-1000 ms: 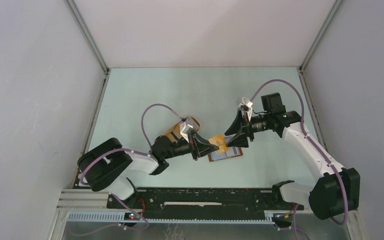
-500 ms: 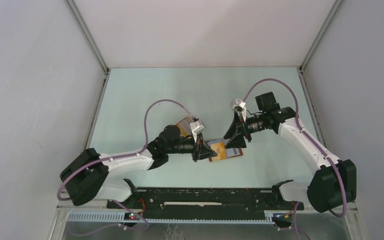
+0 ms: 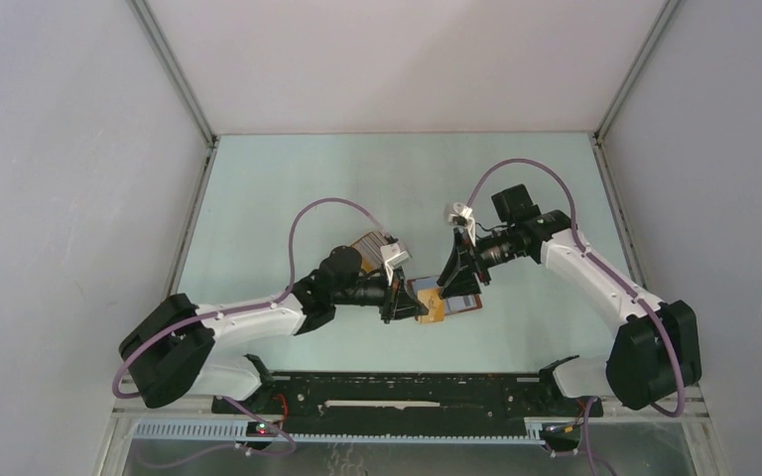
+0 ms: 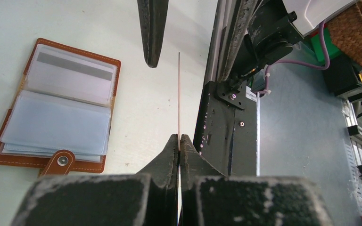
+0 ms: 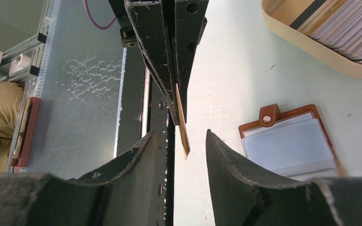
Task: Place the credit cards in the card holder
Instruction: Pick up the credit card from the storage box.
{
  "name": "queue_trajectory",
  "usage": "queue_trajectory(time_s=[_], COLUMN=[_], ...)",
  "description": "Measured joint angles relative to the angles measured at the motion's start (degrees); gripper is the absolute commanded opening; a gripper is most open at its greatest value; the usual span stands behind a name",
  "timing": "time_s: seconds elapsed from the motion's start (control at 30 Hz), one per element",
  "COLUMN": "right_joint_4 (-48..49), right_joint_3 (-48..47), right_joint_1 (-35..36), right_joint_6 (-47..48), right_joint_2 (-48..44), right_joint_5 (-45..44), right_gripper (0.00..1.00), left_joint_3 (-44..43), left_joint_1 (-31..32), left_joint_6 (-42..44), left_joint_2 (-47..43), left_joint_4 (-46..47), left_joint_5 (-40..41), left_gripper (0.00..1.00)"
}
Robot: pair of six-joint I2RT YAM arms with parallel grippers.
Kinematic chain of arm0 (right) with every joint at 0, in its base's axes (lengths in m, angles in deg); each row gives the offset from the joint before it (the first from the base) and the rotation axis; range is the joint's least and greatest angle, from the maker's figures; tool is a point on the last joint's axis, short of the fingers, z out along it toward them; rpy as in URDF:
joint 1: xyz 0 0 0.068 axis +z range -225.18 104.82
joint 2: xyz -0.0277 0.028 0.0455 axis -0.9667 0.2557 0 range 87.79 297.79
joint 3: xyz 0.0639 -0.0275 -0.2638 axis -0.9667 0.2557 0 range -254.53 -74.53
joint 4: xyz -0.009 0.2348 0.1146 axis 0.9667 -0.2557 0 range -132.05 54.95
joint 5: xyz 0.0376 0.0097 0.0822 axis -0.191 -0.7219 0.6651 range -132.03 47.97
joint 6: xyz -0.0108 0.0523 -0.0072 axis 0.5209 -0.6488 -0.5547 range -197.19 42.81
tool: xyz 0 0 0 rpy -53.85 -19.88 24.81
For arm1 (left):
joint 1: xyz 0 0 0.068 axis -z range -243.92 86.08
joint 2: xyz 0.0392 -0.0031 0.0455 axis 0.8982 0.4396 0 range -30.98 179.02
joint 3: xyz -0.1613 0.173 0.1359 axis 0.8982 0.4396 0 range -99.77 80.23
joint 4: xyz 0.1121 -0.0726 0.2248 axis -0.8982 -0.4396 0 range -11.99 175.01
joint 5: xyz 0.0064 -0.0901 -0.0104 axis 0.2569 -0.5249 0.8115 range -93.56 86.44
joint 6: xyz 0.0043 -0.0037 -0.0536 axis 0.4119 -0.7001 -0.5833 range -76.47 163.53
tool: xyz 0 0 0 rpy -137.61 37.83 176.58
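My left gripper [image 4: 179, 136] is shut on an orange credit card [image 4: 178, 94], seen edge-on and pointing away from it. In the top view this card [image 3: 433, 309] hangs over the left part of the card holder [image 3: 463, 301]. The holder is a reddish-brown leather case lying open and flat, with its bluish-grey pockets and snap tab [image 4: 62, 161] showing. My right gripper [image 5: 179, 133] faces the left one, open. The card's free corner [image 5: 183, 127] sits between the right fingers, with a gap on each side. More credit cards [image 5: 349, 28] stand in a row in the tan tray [image 5: 311, 49].
The tan tray [image 3: 370, 241] stands on the table behind my left wrist. The black base rail [image 3: 407, 392] runs along the table's near edge, close below both grippers. Grey walls enclose the table on three sides.
The left arm has stretched out and lowered the card over the holder. The right gripper has come left and down around the card's end, and its jaws have narrowed.
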Motion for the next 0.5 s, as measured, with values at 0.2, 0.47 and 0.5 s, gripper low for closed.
queue_trajectory(time_s=[0.2,0.47,0.5], right_joint_4=[0.0,-2.2,-2.6], right_joint_3=[0.0,-1.0,-1.2], right_joint_1=[0.7,1.0,1.0], right_joint_6=[0.2,2.5,2.8], right_joint_2=[0.9,3.0,3.1], right_joint_5=[-0.6,-0.5,-0.3], right_gripper=[0.36,0.00,0.00], left_joint_3=[0.0,0.0,0.0], left_joint_1=[0.0,0.0,0.0], left_joint_6=[0.0,0.0,0.0], left_joint_2=[0.0,0.0,0.0], left_joint_4=[0.0,0.8,0.8], left_joint_5=[-0.2,-0.2,-0.2], left_gripper=[0.00,0.01,0.02])
